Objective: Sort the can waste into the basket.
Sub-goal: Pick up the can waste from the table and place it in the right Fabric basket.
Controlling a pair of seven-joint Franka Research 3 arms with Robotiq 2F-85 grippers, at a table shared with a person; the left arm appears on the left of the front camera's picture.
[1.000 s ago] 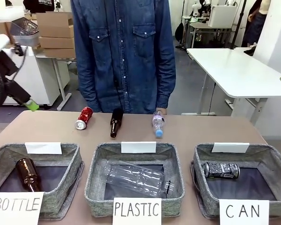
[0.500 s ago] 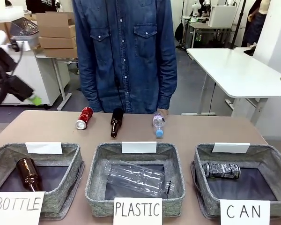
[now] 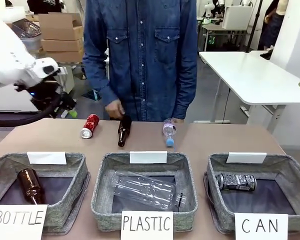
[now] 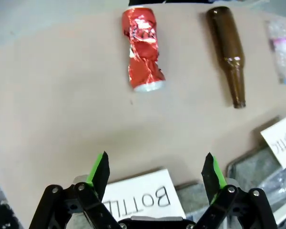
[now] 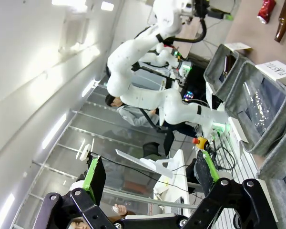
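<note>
**Square up on the red can [image 4: 144,47]**

The CAN basket [image 3: 290,170] sits at five o'clock on the table [image 3: 225,137], with the black can [image 3: 235,182] already inside. The left gripper [image 4: 155,164], jaws wide, has the crushed red can at twelve o'clock; I'd straddle its dented middle crosswise. The right gripper [image 5: 150,167] gapes wide too.

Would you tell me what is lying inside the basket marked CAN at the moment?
One black can with white print lies on its side on the dark bottom of the CAN basket. The near wall and the sign hide the front of that bottom.
</note>
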